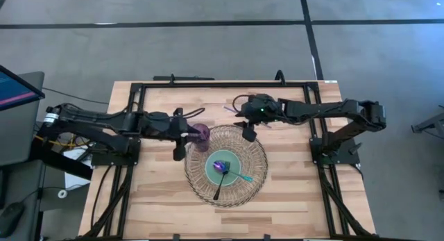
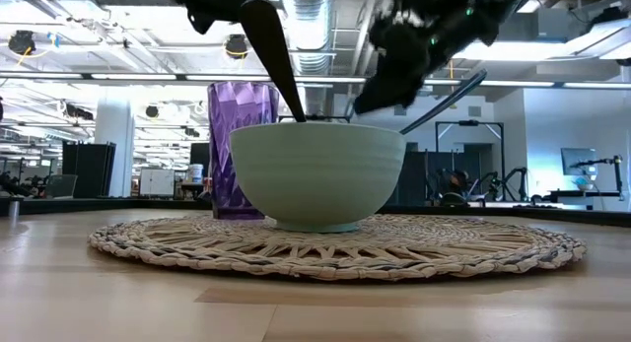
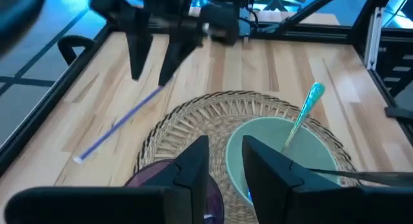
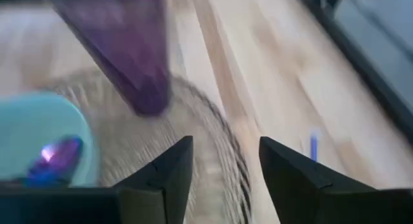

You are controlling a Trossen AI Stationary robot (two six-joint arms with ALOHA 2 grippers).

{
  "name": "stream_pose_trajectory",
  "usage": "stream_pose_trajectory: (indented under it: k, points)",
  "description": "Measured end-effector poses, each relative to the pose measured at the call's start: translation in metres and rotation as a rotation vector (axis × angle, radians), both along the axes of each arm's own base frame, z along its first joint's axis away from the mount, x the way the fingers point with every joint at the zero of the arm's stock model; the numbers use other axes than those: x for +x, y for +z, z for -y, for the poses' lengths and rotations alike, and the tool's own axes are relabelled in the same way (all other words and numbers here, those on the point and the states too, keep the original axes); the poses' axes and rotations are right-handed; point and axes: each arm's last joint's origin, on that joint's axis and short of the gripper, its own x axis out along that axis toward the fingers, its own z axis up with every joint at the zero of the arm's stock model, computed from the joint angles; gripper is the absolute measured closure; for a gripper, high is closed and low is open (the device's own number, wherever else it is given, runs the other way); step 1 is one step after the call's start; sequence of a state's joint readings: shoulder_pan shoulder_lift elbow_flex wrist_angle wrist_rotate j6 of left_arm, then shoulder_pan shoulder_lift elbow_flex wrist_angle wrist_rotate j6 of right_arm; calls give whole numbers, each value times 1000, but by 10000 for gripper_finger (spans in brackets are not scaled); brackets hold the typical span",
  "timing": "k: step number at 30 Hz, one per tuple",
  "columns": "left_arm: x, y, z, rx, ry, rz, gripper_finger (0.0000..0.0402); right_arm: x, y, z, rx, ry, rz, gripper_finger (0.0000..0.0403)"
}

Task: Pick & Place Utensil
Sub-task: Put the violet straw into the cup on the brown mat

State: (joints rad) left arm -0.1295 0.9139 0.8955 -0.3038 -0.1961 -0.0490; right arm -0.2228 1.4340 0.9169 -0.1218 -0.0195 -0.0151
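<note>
A pale green bowl (image 1: pixel 232 164) stands on a round woven mat (image 1: pixel 258 151). A spoon with a shiny purple head (image 1: pixel 220 166) and a teal-handled utensil (image 1: pixel 244 177) lie in the bowl, their handles over its rim. A purple cup (image 1: pixel 201 137) stands on the mat's far left part. A thin blue straw (image 3: pixel 119 124) lies on the table beyond the mat. My left gripper (image 3: pixel 226 166) is open at the cup's rim, on the side away from the bowl. My right gripper (image 1: pixel 248 132) is open and empty above the mat's far edge, near the straw. My left gripper has its fingers (image 2: pixel 286 76) reaching down beside the purple cup's rim (image 3: pixel 155 179). I cannot tell whether they touch the cup.
A black frame (image 1: pixel 208 84) runs round the wooden table top. Bare wood (image 1: pixel 159 192) lies left and right of the mat and along the near edge. A monitor (image 1: pixel 17 88) stands off the table's left side.
</note>
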Motion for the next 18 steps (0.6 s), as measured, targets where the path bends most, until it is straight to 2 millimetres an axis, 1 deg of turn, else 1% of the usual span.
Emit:
stream_pose_trajectory:
  k: [4,9,13,18]
  points:
    - [-4,3,-1,-1,2,15,307,0,-19,22,57,-93,-84,224]
    - [-6,4,-1,35,-10,22,307,1,-59,49,109,-183,-225,225]
    - [-11,7,-2,82,-24,31,307,1,-85,65,143,-225,-305,229]
    - [-20,12,-3,93,-25,57,307,-3,-106,80,165,-266,-369,229]
